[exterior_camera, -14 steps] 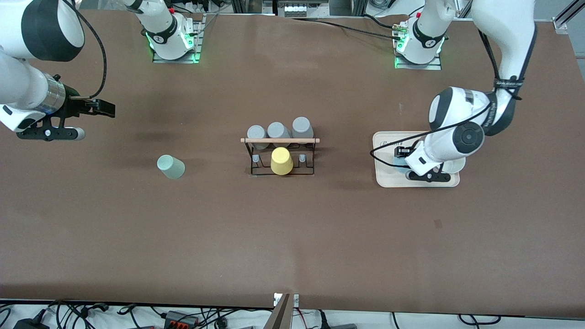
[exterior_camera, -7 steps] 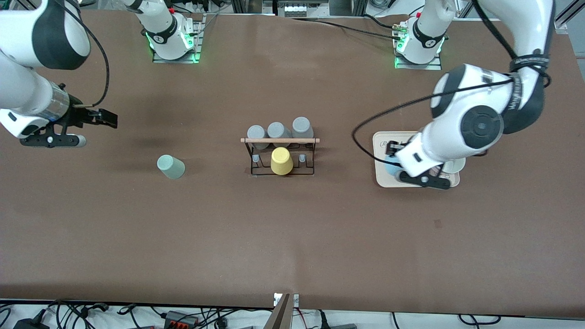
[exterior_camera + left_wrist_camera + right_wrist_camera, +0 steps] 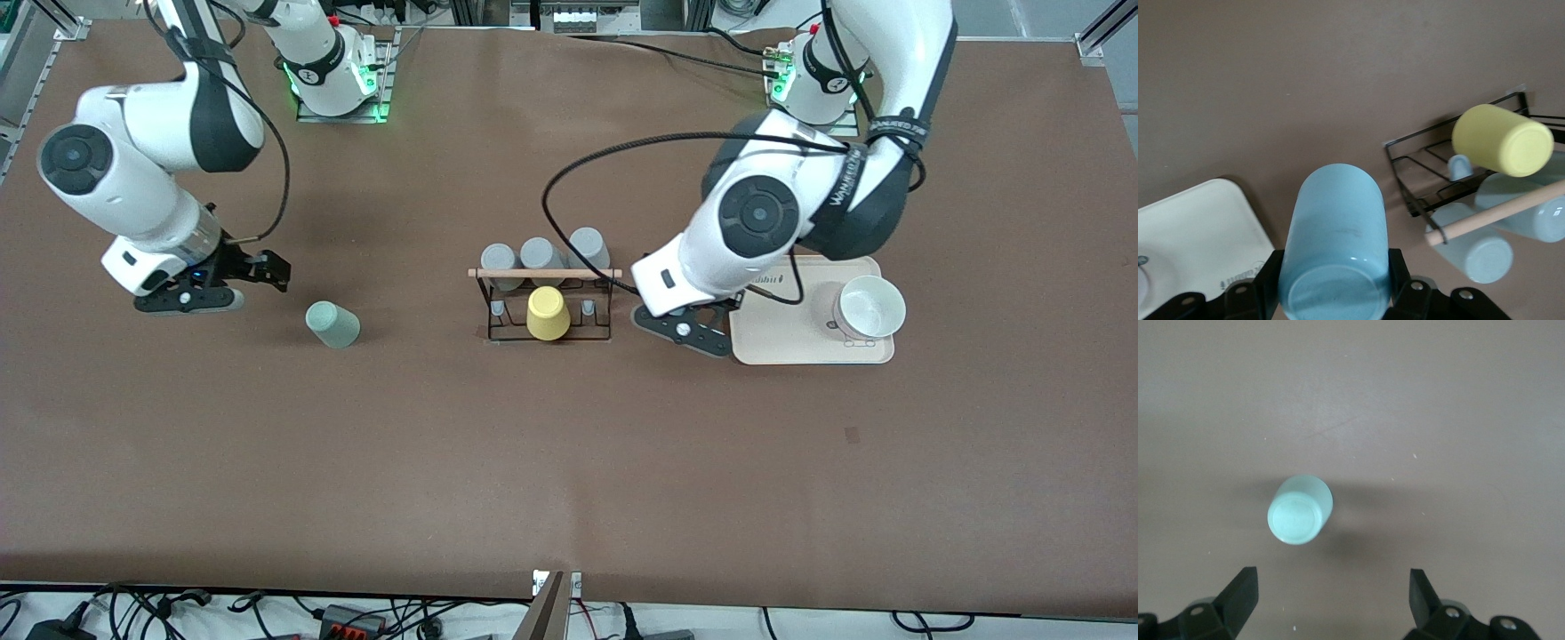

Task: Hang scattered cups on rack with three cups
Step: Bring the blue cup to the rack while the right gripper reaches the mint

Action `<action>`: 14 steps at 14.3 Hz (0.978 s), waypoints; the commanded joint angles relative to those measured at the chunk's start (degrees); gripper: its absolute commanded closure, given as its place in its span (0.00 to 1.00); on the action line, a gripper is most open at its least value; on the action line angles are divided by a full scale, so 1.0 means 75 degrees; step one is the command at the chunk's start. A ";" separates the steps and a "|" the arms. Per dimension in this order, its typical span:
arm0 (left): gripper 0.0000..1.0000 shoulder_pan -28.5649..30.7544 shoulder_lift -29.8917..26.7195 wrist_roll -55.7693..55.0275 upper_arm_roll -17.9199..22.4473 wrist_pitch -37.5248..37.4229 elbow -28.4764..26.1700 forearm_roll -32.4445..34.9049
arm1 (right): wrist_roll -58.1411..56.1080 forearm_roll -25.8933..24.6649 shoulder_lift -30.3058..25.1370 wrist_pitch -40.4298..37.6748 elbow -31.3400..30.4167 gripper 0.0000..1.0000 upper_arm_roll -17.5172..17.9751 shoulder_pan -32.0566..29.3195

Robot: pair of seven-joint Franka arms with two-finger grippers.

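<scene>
My left gripper (image 3: pixel 1335 288) is shut on the light blue cup (image 3: pixel 1335 233) and holds it upside down in the air, between the rack and the beige tray. In the front view that gripper (image 3: pixel 685 331) is beside the rack (image 3: pixel 578 273), and my arm hides the cup. The black wire rack (image 3: pixel 1405 163) carries a yellow cup (image 3: pixel 548 313) and three grey cups (image 3: pixel 540 255). The sage-green cup (image 3: pixel 332 324) lies on the table toward the right arm's end. My right gripper (image 3: pixel 188 299) is open and empty beside it, and its wrist view shows the cup (image 3: pixel 1300 509) ahead of the gripper (image 3: pixel 1331 597).
The beige tray (image 3: pixel 782 342) sits toward the left arm's end and holds a white bowl (image 3: pixel 873 306); its corner shows in the left wrist view (image 3: pixel 1198 227). Two short pegs (image 3: pixel 588 308) flank the yellow cup.
My left arm lifted the blue cup off the tray and carried it toward the rack. My right arm swung down and in toward the sage-green cup.
</scene>
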 commanded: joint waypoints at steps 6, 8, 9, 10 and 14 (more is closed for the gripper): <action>0.72 -0.0793 0.1056 -0.1519 0.0073 -0.0189 0.1581 -0.0141 | -0.0172 0.0087 0.1192 0.1485 0.0005 0.00 0.0342 0.0103; 0.72 -0.0876 0.1197 -0.1626 0.0073 -0.0108 0.1640 -0.0141 | -0.0172 0.0087 0.1368 0.1555 -0.0006 0.00 0.0354 0.0103; 0.72 -0.0935 0.1233 -0.1626 0.0073 -0.0038 0.1640 -0.0141 | -0.0195 0.0099 0.1404 0.1555 -0.0030 0.00 0.0354 0.0103; 0.72 -0.1005 0.1291 -0.1626 0.0073 0.0056 0.1640 -0.0141 | -0.0195 0.0099 0.1427 0.1555 -0.0030 0.00 0.0354 0.0103; 0.72 -0.1087 0.1444 -0.1603 0.0073 0.0197 0.1640 -0.0106 | -0.0172 0.0099 0.1626 0.1579 -0.0030 0.00 0.0378 0.0080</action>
